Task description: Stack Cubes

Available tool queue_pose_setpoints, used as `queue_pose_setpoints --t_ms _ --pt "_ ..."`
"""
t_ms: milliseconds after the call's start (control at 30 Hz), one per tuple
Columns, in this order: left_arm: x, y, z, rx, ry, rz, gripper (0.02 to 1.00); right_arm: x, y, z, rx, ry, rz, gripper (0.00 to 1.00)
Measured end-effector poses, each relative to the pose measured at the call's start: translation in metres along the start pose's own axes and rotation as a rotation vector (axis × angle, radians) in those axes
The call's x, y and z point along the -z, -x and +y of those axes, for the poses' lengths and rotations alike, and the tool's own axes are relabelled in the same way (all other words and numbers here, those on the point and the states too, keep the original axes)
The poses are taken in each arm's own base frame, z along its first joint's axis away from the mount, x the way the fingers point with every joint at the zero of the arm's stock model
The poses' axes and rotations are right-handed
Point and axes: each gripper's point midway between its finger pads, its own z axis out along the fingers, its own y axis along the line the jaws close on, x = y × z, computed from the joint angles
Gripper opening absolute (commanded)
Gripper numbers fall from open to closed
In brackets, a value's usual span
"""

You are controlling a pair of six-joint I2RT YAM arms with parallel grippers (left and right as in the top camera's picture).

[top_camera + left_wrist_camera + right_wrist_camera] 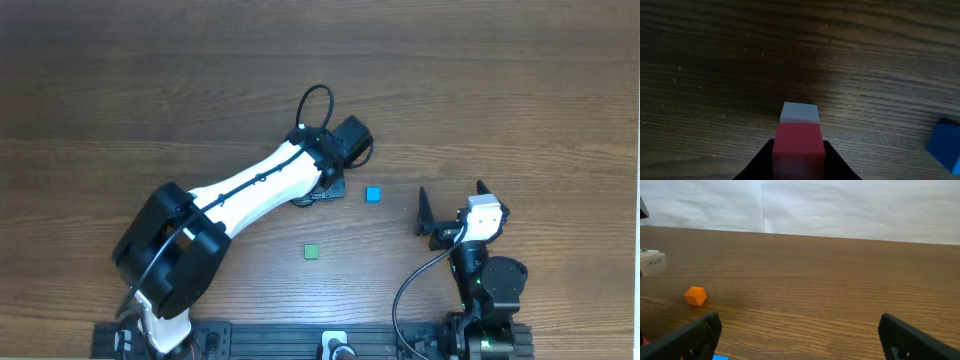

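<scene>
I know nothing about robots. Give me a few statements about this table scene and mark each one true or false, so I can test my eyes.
1. The left hand has a red cube between its fingers. True.
2. The right hand is clamped on the blue cube. False: the right hand is open and holds nothing, and the blue cube lies on the table apart from it.
3. The green cube sits on top of the blue cube. False: the two lie apart, each on the table.
4. An orange cube lies on the table. True.
</scene>
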Motion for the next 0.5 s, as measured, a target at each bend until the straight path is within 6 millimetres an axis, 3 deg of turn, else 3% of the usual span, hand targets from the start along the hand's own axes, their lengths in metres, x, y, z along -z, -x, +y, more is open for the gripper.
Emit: queue_pose_setpoints --t_ms 200,467,500 --pt "-0.0017 -0.0005 0.0003 -0.001 0.004 0.003 0.292 0.0000 0.0000 0.0000 0.000 0.000 0.000 0.991" --pt "-0.0017 0.0002 0.0009 0.003 0.007 -0.001 0.503 0.0000 0.0000 0.0000 0.000 0.000 0.000 0.993" --pt "-0.0017 0.0004 0.0011 0.001 0.009 -0.002 0.575 0.0000 0.0000 0.0000 0.000 0.000 0.000 0.991"
